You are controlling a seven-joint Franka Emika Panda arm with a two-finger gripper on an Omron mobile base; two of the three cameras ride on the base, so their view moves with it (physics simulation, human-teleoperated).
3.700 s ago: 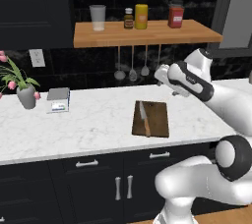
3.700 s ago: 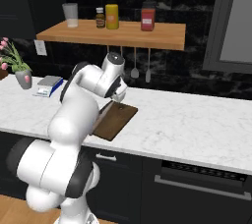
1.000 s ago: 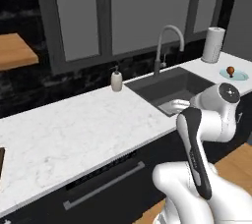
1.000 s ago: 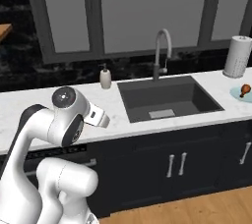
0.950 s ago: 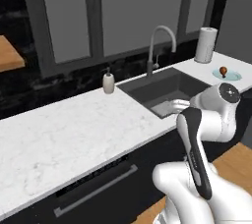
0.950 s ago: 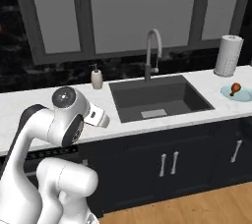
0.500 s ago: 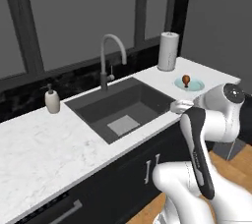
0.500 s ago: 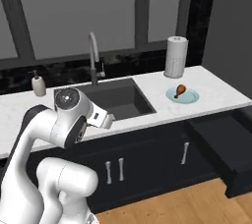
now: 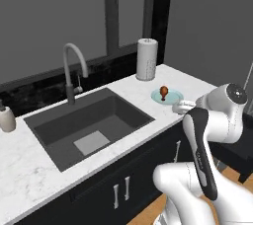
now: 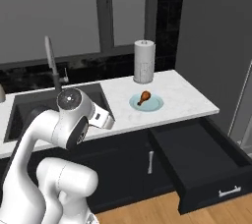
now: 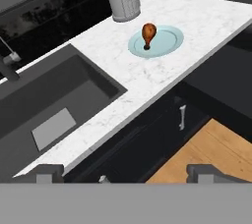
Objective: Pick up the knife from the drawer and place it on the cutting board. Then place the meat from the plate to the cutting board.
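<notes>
Right base view has us at a white marble counter (image 10: pixel 182 98) under dark wall panels, and the meat (image 10: pixel 143 97) lies on the plate (image 10: pixel 154 103), just in front of the paper towel roll (image 10: pixel 144 62). Left of them sinks the dark sink (image 9: pixel 59 137) with its curved faucet (image 9: pixel 71 68). Below the counter's front edge the drawer (image 10: pixel 206 161) stands pulled out over the wood floor (image 10: pixel 142 210), dark inside. The gripper (image 11: pixel 125 174) hangs off the counter edge, well short of the plate, fingers spread wide, nothing between them. Bare marble rings the plate.
</notes>
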